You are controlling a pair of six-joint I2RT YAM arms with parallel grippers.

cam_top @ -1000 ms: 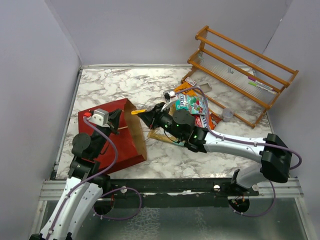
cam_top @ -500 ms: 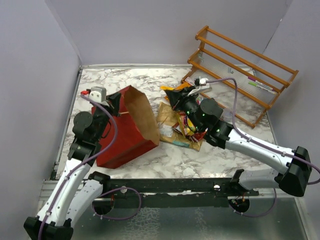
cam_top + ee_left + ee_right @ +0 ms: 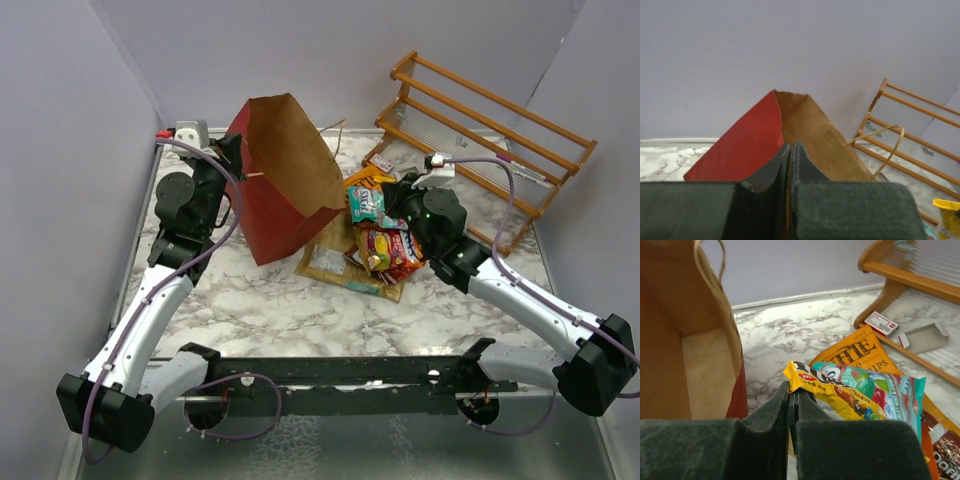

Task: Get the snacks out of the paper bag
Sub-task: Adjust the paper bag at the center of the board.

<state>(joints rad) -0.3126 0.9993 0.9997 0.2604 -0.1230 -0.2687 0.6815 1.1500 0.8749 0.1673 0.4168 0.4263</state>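
Top view, change: the bag (image 3: 275,215), lying low at the left a second ago, has been swung up to the upper centre and tipped. The snacks (image 3: 375,240) now lie heaped on the desk (image 3: 250,295) at centre right, outside it.
Top view, meaning: the emptying looks nearly finished.
Left wrist, left gripper (image 3: 791,150): clamped on the bag's near handle, red wall to the left and kraft lining to the right.
Left wrist, materials: stiff, creased matte paper, with a thin string handle (image 3: 887,145) looping at the right.
Right wrist, right gripper (image 3: 791,390): closed, with a yellow pack (image 3: 825,385) corner at its tips. Whether it is pinched is unclear.
Right wrist, bag: at the left, its visible inside is bare.
Right wrist, snacks: glossy, crinkled flat film packs, the yellow one over a teal pack (image 3: 875,390), with an orange chip bag (image 3: 860,350) behind.
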